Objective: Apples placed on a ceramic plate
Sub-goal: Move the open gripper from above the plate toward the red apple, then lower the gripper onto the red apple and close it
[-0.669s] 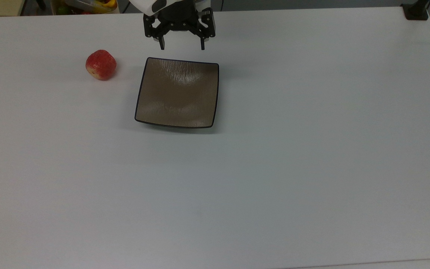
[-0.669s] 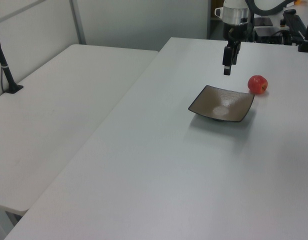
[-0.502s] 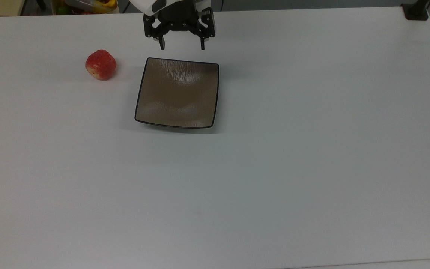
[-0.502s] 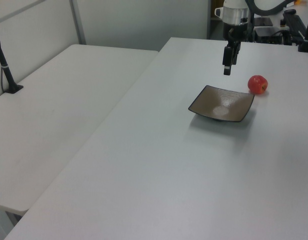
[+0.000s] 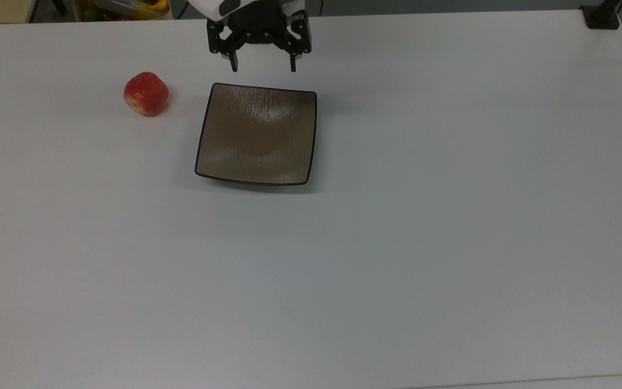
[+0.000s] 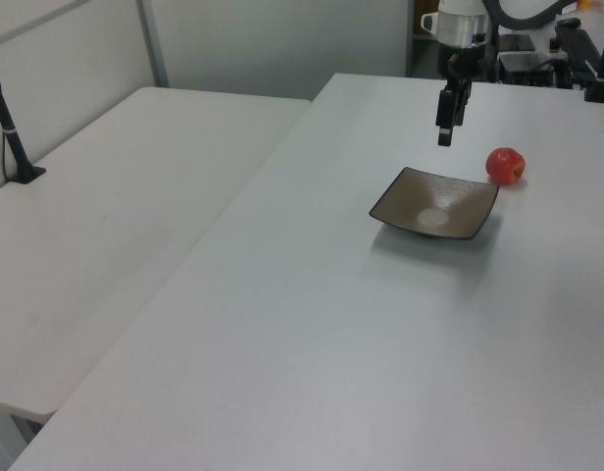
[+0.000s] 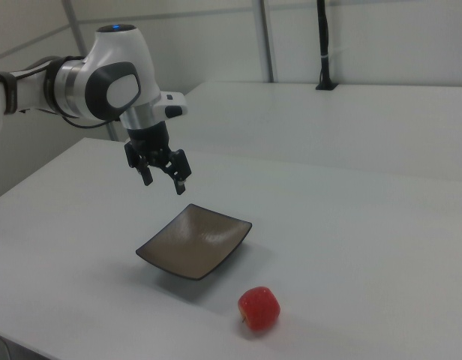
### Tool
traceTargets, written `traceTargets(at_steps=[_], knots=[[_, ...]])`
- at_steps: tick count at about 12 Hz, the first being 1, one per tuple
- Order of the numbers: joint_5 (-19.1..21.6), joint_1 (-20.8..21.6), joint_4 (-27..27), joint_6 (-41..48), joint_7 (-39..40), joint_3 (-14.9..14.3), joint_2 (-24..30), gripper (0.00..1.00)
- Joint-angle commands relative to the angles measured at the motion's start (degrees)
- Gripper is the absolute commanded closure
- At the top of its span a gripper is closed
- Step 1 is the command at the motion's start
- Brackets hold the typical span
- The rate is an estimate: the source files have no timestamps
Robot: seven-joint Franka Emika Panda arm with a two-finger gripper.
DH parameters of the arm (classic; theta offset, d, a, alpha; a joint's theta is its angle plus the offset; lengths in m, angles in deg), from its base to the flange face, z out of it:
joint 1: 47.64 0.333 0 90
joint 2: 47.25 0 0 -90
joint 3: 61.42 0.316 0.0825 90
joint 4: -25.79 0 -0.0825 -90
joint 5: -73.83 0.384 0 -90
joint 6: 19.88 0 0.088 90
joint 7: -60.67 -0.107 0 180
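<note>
Starting nearest the top view's camera, the bench carries nothing in its foreground; the task's things lie towards its far edge. The plate sits flat on the bench, square, glossy and brown, with nothing in it. The apple rests on the bench off the plate's far corner on the top view's left, near the plate but clear of its rim. Farthest back, the jaws hang above the bench just beyond the plate's far edge, spread wide, holding nothing, fingertips pointing down.

Key relation: the apple lies to the top view's left of the jaws and slightly nearer the camera, with the plate's far-left corner close to the direct path between them. In the right view the apple is in the foreground, the plate behind it, and the jaws raised beyond the plate. In the left view the apple lies to the left view's right of the jaws.

Judgement: the pick is not yet begun. The apple is near-round, so no long axis constrains jaw alignment. The coming move calls for lateral travel towards the top view's left, then descent over the apple.
</note>
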Motion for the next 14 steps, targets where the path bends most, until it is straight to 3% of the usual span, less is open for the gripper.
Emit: traceTargets(at_steps=[1, 3, 7, 12, 14], knots=[[0.32, -0.96, -1.39, -0.64, 1.04, -0.89, 1.22, 0.0], [0.15, -2.98, -2.36, -0.99, 1.12, -1.85, 1.75, 0.0], [-1.25, -4.12, -2.81, -1.43, 1.3, -9.84, 1.58, 0.0], [-4.49, -4.48, -9.65, -8.53, 2.0, -18.45, 0.26, 0.0], [-6.79, -5.09, -12.9, -12.14, 2.61, -19.26, -0.71, 0.0]])
